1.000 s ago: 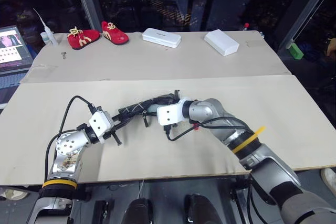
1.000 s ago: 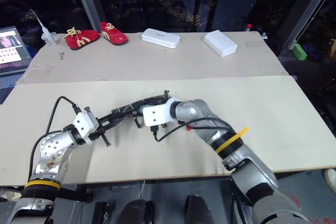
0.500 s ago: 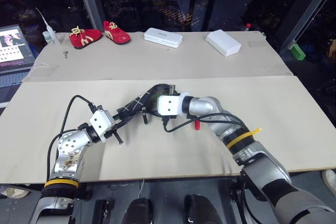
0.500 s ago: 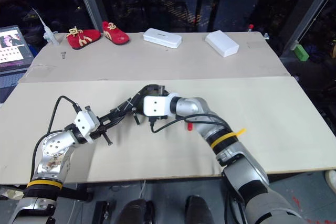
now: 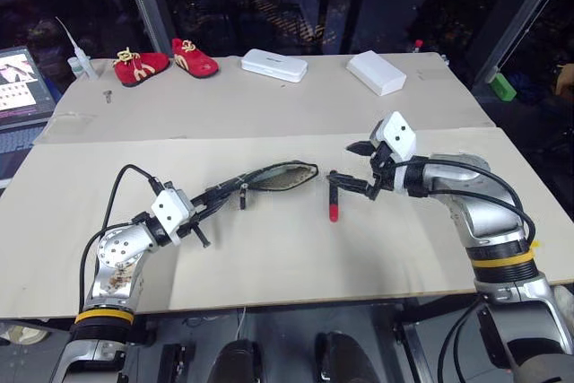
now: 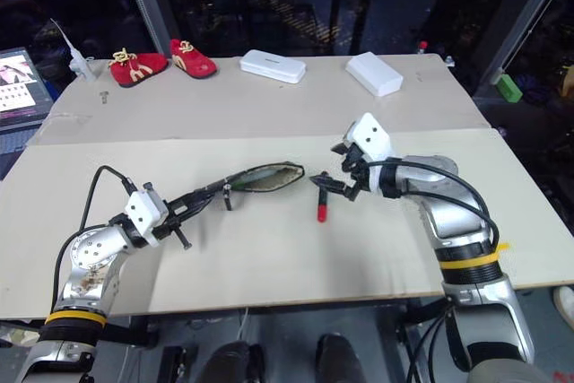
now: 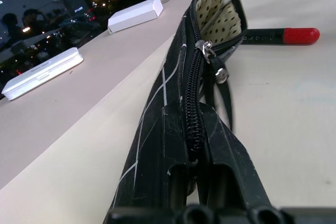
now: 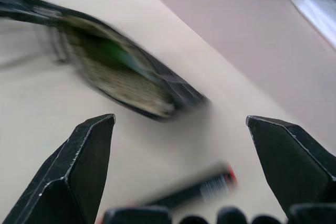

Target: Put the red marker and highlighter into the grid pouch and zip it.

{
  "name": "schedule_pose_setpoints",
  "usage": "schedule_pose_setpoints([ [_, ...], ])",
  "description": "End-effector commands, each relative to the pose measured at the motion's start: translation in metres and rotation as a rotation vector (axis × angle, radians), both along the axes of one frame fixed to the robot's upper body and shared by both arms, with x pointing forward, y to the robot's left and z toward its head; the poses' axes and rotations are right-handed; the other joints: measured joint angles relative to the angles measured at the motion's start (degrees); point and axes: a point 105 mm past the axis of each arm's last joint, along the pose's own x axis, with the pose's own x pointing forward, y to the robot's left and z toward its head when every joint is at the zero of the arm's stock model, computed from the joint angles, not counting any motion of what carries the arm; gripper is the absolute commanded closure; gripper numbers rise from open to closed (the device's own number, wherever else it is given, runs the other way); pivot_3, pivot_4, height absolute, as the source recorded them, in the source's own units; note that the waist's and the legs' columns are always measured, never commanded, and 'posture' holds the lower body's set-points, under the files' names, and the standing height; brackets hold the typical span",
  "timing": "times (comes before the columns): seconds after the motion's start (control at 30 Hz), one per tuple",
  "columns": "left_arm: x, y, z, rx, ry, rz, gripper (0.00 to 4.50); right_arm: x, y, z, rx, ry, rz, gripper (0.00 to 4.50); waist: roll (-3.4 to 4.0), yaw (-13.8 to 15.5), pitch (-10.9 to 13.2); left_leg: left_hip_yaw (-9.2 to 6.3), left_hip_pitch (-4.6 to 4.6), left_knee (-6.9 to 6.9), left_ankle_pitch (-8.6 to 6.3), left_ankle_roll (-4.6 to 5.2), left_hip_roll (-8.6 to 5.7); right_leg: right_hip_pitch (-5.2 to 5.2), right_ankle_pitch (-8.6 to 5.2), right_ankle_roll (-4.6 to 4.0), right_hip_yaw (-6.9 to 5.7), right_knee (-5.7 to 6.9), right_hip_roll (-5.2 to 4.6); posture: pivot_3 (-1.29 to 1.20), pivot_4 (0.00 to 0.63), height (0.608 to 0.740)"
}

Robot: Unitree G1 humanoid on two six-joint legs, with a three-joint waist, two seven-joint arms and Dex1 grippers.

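From the head views, the left gripper (image 5: 208, 210) is clamped on the near end of the grid pouch (image 5: 273, 177), which is held up off the bench (image 5: 269, 257) with its far mouth gaping. The right gripper (image 5: 357, 166) hovers with its fingers spread wide, just above the black end of the red marker (image 5: 333, 196), which lies on the bench just beside the pouch mouth.

In the left wrist view, the zipper (image 7: 195, 77) runs up to the open, dotted lining; the marker lies beyond it.

In the right wrist view, a green shape, likely the highlighter (image 8: 111, 52), sits inside the pouch.

Risks, as I judge them: a skewed pinch could roll the marker away, or nudging the mouth could collapse it. Bare bench lies all around, edges well apart.
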Motion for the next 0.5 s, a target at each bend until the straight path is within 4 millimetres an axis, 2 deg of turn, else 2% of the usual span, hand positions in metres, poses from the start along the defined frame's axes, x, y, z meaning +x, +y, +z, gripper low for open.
schedule_pose_setpoints([
  [0.03, -0.001, 0.006, 0.011, -0.005, -0.043, 0.018, 4.5, -0.001, 0.0, -0.007, 0.018, 0.063, -0.126, 0.05, 0.0, 0.04, 0.0, -0.01, -0.02, 0.0, 0.0, 0.0, 0.0, -0.02, 0.0, 0.0, 0.0, 0.02, 0.02, 0.0, 0.15, 0.74],
  [0.23, -0.001, 0.005, 0.012, -0.004, -0.046, 0.015, 4.5, -0.001, 0.009, -0.043, 0.013, 0.173, -0.263, 0.05, 0.0, 0.25, 0.0, 0.02, -0.21, 0.0, 0.0, 0.0, -0.1, -0.14, 0.01, 0.03, 0.02, -0.02, -0.06, 0.0, 0.15, 0.74],
  [0.5, -0.001, 0.002, 0.01, 0.0, -0.045, 0.01, 4.5, 0.0, 0.017, -0.066, 0.004, 0.226, -0.322, 0.05, 0.0, 0.22, 0.0, 0.06, -0.27, 0.0, 0.0, 0.01, -0.1, -0.19, 0.03, 0.07, 0.02, -0.06, -0.02, 0.0, 0.15, 0.74],
])
